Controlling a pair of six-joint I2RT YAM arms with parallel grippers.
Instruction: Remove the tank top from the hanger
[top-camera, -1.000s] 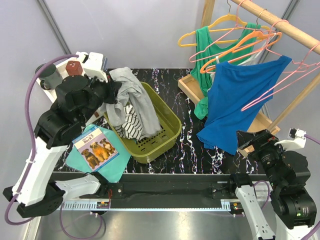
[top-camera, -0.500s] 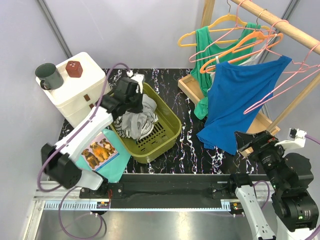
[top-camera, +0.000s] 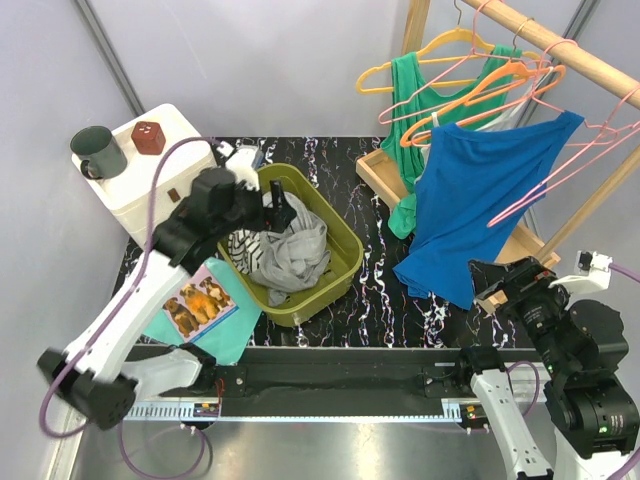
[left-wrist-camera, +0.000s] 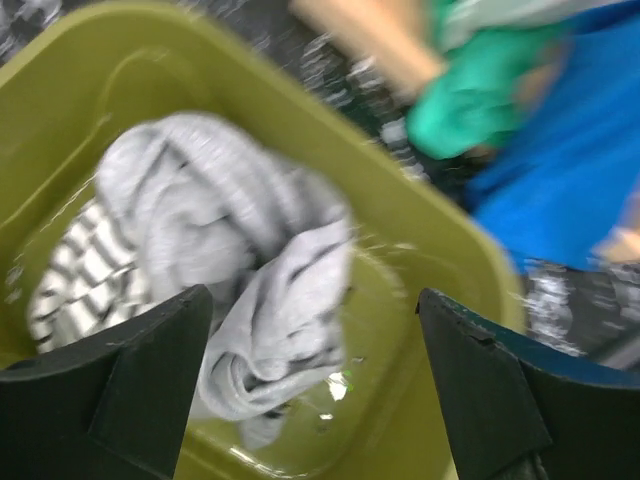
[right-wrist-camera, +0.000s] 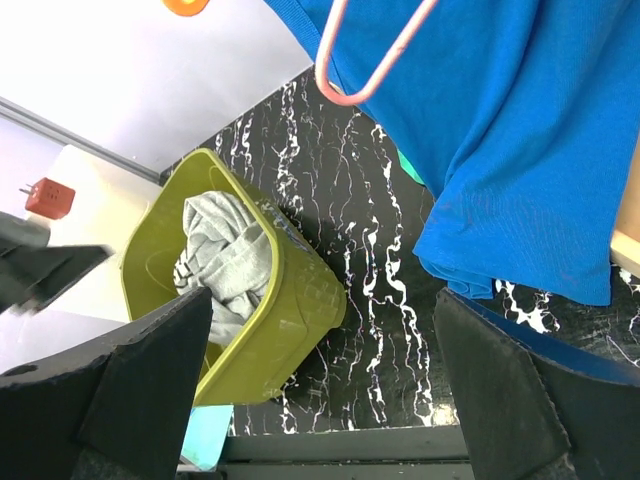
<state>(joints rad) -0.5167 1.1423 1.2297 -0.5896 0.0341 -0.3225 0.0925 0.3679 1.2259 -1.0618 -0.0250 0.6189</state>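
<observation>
Black marbled table (top-camera: 380, 290) runs under everything. At far left, a white drawer unit (top-camera: 150, 180) carries a mug (top-camera: 98, 152), and the left arm hides its lower front. The left gripper (left-wrist-camera: 312, 300) hangs over the olive basket (top-camera: 300, 305) with its fingers spread wide and nothing between them; its wrist view is smeared. In the basket a grey garment (top-camera: 295, 245) lies heaped on a striped garment (top-camera: 243, 245) that shows only in part. Further right, the blue tank top (top-camera: 480, 200) hangs from the wooden rail (top-camera: 560, 45) among crossed hangers; which one bears it is hard to tell. The right gripper (right-wrist-camera: 322, 300) sits near its hem, jaws fully apart and empty.
</observation>
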